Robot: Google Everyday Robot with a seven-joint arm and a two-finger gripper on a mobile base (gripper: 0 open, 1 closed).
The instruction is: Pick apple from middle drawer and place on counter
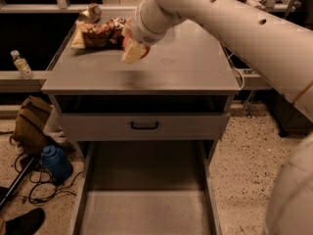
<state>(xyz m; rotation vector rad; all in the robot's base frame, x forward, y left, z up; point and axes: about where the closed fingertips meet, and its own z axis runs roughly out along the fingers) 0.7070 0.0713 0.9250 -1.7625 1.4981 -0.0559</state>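
My gripper hangs over the left-middle of the counter, a little above its grey top, at the end of the big white arm that comes in from the upper right. It is shut on the apple, whose red-orange skin shows between the pale fingers. A faint shadow lies on the counter just below it. The middle drawer is pulled far out at the bottom of the view, and its flat grey floor is bare.
Brown snack bags and a can sit at the counter's back left, close behind the gripper. A shut drawer front with a black handle is below the counter. A water bottle, a bag, a blue object and cables lie at left.
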